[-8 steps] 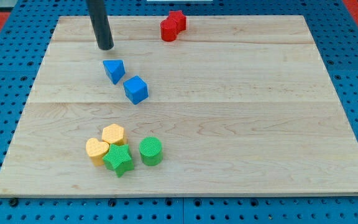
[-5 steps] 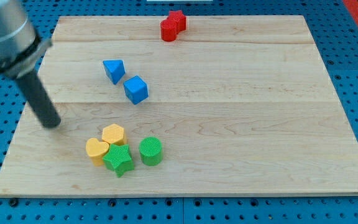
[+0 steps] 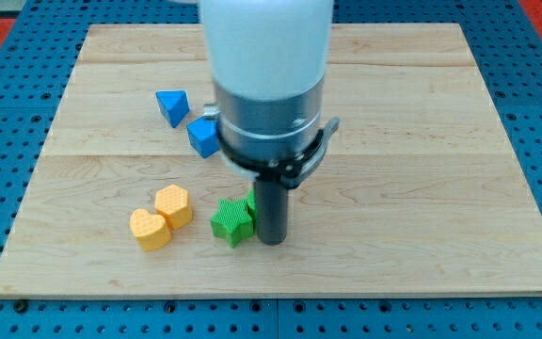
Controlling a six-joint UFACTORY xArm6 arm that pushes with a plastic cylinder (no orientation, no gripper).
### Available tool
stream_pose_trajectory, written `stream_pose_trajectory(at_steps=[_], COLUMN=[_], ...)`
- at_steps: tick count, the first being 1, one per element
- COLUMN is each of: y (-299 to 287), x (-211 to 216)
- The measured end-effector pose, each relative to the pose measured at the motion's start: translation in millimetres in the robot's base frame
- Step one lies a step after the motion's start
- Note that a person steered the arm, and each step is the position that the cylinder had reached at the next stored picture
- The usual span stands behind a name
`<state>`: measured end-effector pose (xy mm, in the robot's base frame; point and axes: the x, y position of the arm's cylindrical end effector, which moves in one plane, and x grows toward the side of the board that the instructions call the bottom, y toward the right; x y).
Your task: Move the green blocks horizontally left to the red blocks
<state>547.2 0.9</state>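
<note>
My tip (image 3: 271,241) rests on the board just to the right of the green star block (image 3: 231,222), touching or nearly touching it. A sliver of a second green block (image 3: 249,201) shows between the star and the rod; its shape is hidden. The red blocks are not visible; the arm's white and grey body (image 3: 269,75) covers the top middle of the board.
A yellow hexagon block (image 3: 172,204) and a yellow heart block (image 3: 149,229) sit left of the green star, apart from it. A blue triangular block (image 3: 170,104) and a blue cube (image 3: 201,137), partly behind the arm, lie higher up. The wooden board (image 3: 440,188) sits on a blue pegboard.
My tip swept from the board's left side to the right of the green blocks. The green star now lies further right and higher, away from the yellow blocks. The arm now hides the red blocks.
</note>
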Motion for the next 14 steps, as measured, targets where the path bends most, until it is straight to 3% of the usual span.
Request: stream_pose_trajectory(at_steps=[1, 2, 3, 4, 6, 7, 8, 9, 11, 13, 14], y=[2.5, -6.6, -87.1, -122.2, -10.3, -1.9, 11.8, -59.0, -76.3, 35.0, 57.8], x=[10.1, 69.7, 68.2, 46.6, -13.3, -49.3, 8.6, 15.6, -52.5, -52.7, -67.1])
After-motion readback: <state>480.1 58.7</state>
